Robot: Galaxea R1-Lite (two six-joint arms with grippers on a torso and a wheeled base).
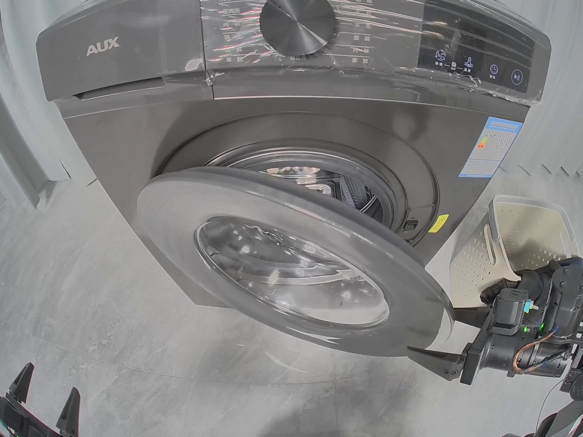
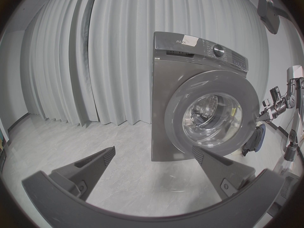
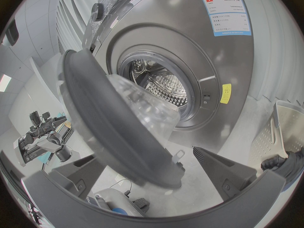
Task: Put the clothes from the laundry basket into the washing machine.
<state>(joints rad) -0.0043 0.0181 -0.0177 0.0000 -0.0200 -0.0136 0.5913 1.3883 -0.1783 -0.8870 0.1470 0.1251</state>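
Swinging the door [image 1: 176, 213] of the washing machine [image 1: 121, 128] wide is judged to be the step in hand. The door stands partly open across the centre of the head view, hinged on its left side, and its free edge reaches toward the lower right. There the right gripper [image 1: 432, 333] meets it, fingers spread, with the door's rim lying between them. Whether either finger presses on the rim cannot be told. The left gripper [image 1: 50, 380] sits in the lower left corner of the frame, fingers apart and empty, well clear of the machine.

The laundry basket [image 1: 528, 226] stands at the right edge, just beside the machine's front corner. Dark clothes [image 1: 504, 286] hang over its near rim, close behind the right wrist. In the right wrist view the drum [image 3: 158, 83] shows bare metal through the gap above the door.

To do the step well, the gripper should follow the door's arc about the hinge and not pull straight. The rim should stay centred between the fingers so that neither slips off its curved edge. The door should end far enough toward the left of the frame to leave the drum mouth fully open. The withdrawing wrist should also stay clear of the garment behind it.
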